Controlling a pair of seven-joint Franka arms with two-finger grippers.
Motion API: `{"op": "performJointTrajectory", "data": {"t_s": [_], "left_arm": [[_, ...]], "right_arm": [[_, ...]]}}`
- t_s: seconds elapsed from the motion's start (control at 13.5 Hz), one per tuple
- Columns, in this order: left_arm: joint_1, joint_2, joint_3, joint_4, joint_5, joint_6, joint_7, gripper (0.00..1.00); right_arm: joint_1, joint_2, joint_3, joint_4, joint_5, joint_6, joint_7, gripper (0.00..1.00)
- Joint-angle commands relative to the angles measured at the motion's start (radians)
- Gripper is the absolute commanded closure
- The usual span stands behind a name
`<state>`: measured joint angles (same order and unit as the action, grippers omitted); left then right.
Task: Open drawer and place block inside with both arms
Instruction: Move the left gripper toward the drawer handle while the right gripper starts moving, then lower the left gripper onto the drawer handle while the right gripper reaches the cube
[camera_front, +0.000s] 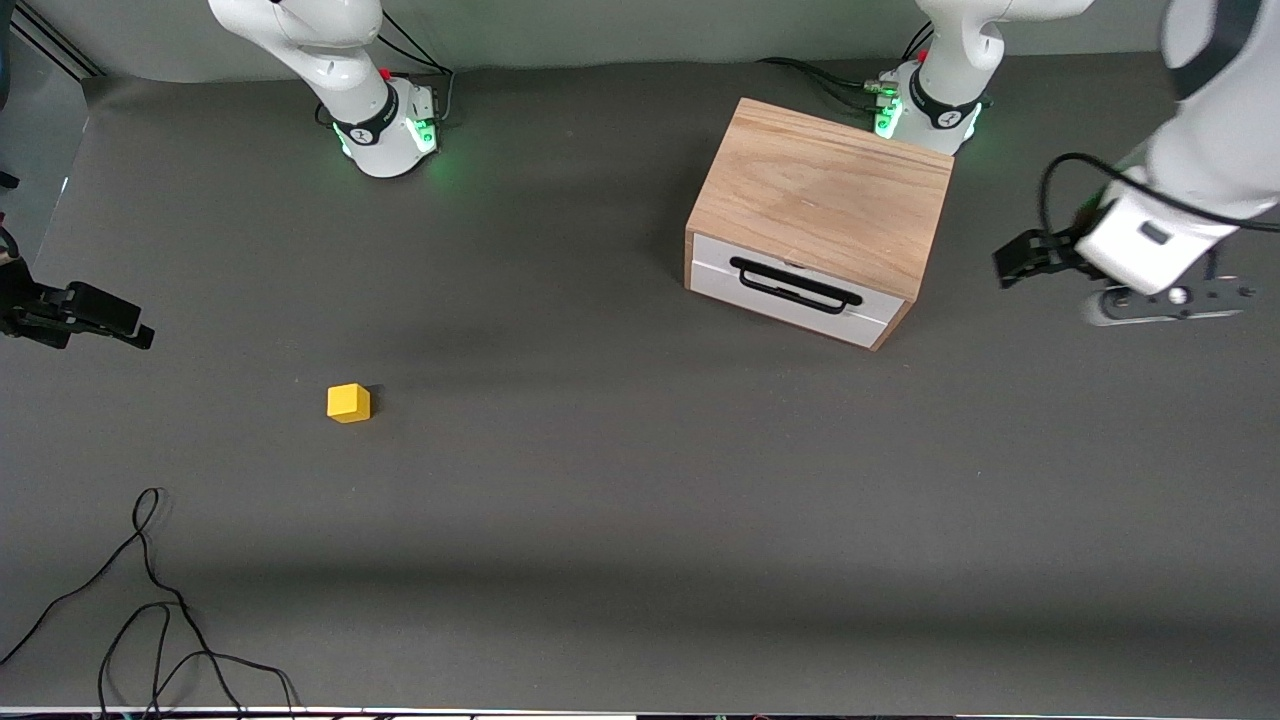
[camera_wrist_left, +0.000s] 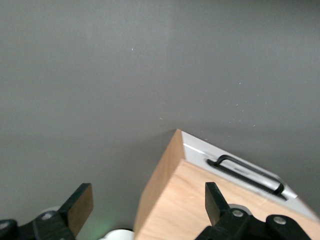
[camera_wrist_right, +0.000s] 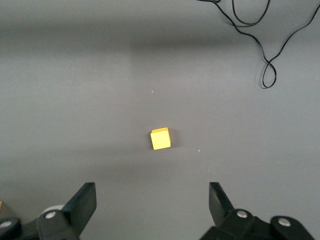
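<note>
The light oak box (camera_front: 825, 190) stands near the left arm's base. Its drawer (camera_front: 790, 300), white-fronted with a black bar handle (camera_front: 795, 285), is shut. It also shows in the left wrist view (camera_wrist_left: 245, 172). The yellow block (camera_front: 348, 403) lies on the mat toward the right arm's end, nearer the front camera than the box. It also shows in the right wrist view (camera_wrist_right: 160, 138). My left gripper (camera_front: 1015, 262) (camera_wrist_left: 148, 200) is open and empty, in the air beside the box at the left arm's end. My right gripper (camera_front: 100, 318) (camera_wrist_right: 152, 197) is open and empty, above the mat, apart from the block.
A loose black cable (camera_front: 150, 600) lies on the grey mat at the corner nearest the front camera, at the right arm's end; it also shows in the right wrist view (camera_wrist_right: 255, 35). Both arm bases (camera_front: 385, 125) (camera_front: 930, 105) stand along the table's back edge.
</note>
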<state>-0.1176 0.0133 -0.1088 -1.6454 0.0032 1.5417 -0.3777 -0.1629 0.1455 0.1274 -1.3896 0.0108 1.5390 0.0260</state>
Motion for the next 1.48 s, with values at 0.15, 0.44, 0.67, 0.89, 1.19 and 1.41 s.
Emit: {"op": "performJointTrajectory", "data": {"t_s": [0.15, 0.44, 0.67, 0.89, 1.19, 1.41], "left_arm": [[-0.027, 0.016, -0.138, 0.006, -0.009, 0.000, -0.448, 0.00], [-0.062, 0.056, -0.261, 0.012, -0.006, 0.001, -0.810, 0.00], [-0.126, 0.100, -0.270, 0.044, -0.005, 0.001, -1.059, 0.00], [-0.168, 0.181, -0.270, 0.117, 0.009, -0.014, -1.271, 0.00], [-0.186, 0.266, -0.267, 0.115, 0.078, 0.050, -1.302, 0.00], [-0.183, 0.316, -0.262, 0.064, 0.083, 0.118, -1.300, 0.00]], "right_arm": [[0.006, -0.007, -0.014, -0.040, -0.026, -0.004, -0.023, 0.00], [0.012, -0.009, -0.012, -0.243, -0.028, 0.162, -0.031, 0.00], [0.055, 0.000, -0.011, -0.382, -0.028, 0.309, -0.028, 0.00], [0.066, 0.002, -0.009, -0.572, -0.028, 0.523, -0.028, 0.00], [0.071, 0.069, -0.011, -0.771, -0.026, 0.847, -0.028, 0.00], [0.071, 0.138, -0.009, -0.813, -0.028, 0.957, -0.029, 0.00]]}}
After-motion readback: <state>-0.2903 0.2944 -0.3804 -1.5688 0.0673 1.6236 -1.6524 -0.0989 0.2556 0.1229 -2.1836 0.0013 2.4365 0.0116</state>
